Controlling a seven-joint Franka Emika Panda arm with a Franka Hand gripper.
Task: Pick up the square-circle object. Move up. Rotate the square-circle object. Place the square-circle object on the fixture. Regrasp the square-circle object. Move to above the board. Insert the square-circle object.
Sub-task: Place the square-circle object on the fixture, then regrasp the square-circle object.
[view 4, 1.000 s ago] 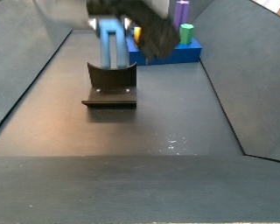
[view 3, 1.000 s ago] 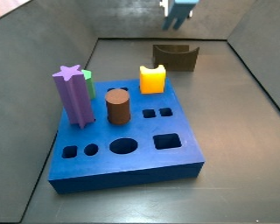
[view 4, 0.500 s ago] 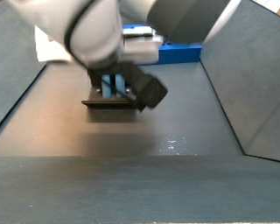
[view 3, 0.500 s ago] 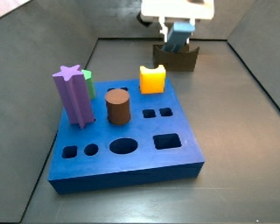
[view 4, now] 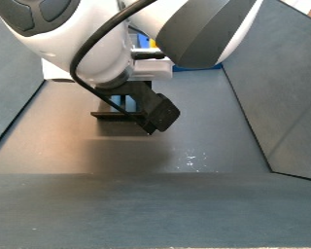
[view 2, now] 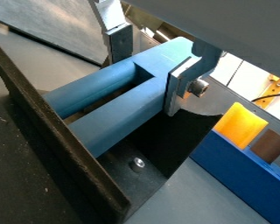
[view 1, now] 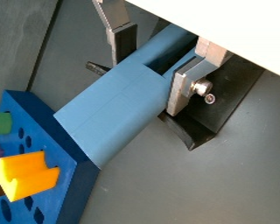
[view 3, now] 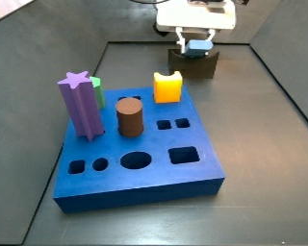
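- Two silver finger plates of the gripper (view 1: 154,63) are clamped on the square-circle object (view 1: 129,103); one finger (view 1: 187,83) presses its flank and the second finger (view 1: 116,39) stands on the opposite side, as both wrist views show.
- Gripper height: lower than 0.5 s ago. In a side view the gripper (view 3: 195,42) now sits directly on top of the fixture (view 3: 195,63), whereas one second ago it hung high above it.
- Square-circle object: a pale grey-blue double bar, held between the pads. In a wrist view its groove (view 2: 113,92) between the two bars is visible, and the fixture (view 2: 166,153) lies directly beneath it. Contact with the fixture cannot be confirmed.
- Fixture position: near the far edge of the floor, well apart from the board (view 3: 143,168). It has not moved.
- Arm: in a side view the white arm body (view 4: 106,39) covers more of the picture than before and hides most of the fixture (view 4: 113,115).
- Board contents, unchanged: purple post (view 3: 80,104), brown cylinder (view 3: 130,118), orange-yellow block (view 3: 167,86), green piece (view 3: 97,91).
- Board holes: round hole (view 3: 139,159) and square hole (view 3: 184,155) near the front edge are open.
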